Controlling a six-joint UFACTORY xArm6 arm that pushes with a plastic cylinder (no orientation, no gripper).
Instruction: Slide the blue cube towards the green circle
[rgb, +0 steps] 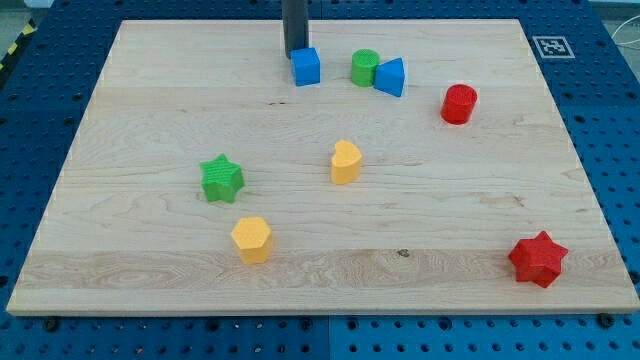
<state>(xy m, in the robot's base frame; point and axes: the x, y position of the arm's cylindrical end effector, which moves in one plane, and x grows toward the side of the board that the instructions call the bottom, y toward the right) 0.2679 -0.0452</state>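
The blue cube (306, 67) sits near the view's top, a little left of centre. The green circle (365, 68), a short green cylinder, stands a small gap to the cube's right. A blue triangle block (391, 77) touches the green circle on its right side. My tip (294, 53) is at the cube's upper left corner, touching or nearly touching it; the dark rod rises out of the view's top.
A red cylinder (460, 104) is at the upper right. A yellow heart-like block (345, 162) sits mid-board, a green star (221, 179) to its left, a yellow hexagon (251, 239) below that, and a red star (538, 258) at the lower right. The wooden board (150, 90) lies on a blue perforated table.
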